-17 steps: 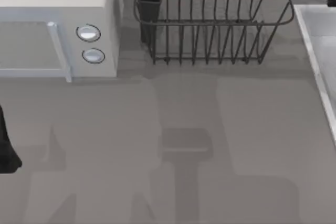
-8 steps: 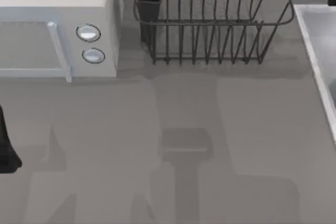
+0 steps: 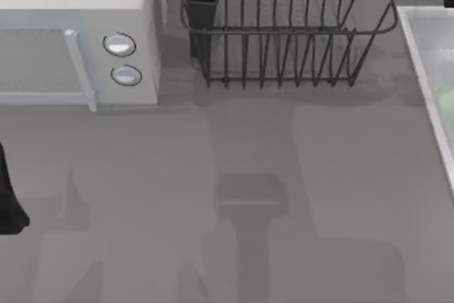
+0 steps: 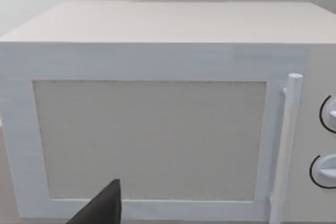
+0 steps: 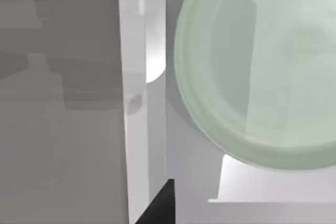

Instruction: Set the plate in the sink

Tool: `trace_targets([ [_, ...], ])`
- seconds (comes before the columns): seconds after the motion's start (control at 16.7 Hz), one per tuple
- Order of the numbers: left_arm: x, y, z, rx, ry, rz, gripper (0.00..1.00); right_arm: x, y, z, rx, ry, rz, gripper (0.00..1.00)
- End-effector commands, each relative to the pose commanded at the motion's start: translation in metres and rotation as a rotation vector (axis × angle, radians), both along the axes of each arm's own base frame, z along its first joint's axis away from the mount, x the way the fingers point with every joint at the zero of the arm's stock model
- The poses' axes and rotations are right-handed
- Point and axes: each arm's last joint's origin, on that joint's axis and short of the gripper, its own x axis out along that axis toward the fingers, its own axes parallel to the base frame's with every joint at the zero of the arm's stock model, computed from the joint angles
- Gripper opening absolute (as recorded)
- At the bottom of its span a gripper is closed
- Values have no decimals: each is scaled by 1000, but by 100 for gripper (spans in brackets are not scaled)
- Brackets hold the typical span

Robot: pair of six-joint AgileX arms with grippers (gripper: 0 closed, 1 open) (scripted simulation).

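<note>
The plate (image 5: 257, 72) is pale mint green, round and glossy, and lies over the inside of the sink in the right wrist view. A sliver of the plate (image 3: 447, 96) shows in the top view at the right edge, inside the sink (image 3: 425, 83). The sink's pale raised rim (image 5: 142, 103) runs beside the plate. A dark part of my right gripper (image 5: 160, 205) sits close to the rim, apart from the plate's edge. My left arm (image 3: 7, 196) is parked at the table's left edge, facing the microwave.
A white microwave (image 3: 71, 26) with two knobs stands at the back left, its door (image 4: 149, 140) closed. A dark wire dish rack (image 3: 284, 26) stands at the back middle, left of the sink. Bare grey tabletop (image 3: 234, 196) spans the middle and front.
A pale green sliver of the plate has come into the top view inside the sink at the right edge. The left arm has not moved.
</note>
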Motion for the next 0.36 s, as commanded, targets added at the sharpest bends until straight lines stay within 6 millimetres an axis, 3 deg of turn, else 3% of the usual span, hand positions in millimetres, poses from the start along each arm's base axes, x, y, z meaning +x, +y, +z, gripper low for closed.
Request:
trace_targets([
  [0.36, 0, 0, 0, 0, 0, 0, 100, 0, 0, 0, 0, 0, 0, 100],
])
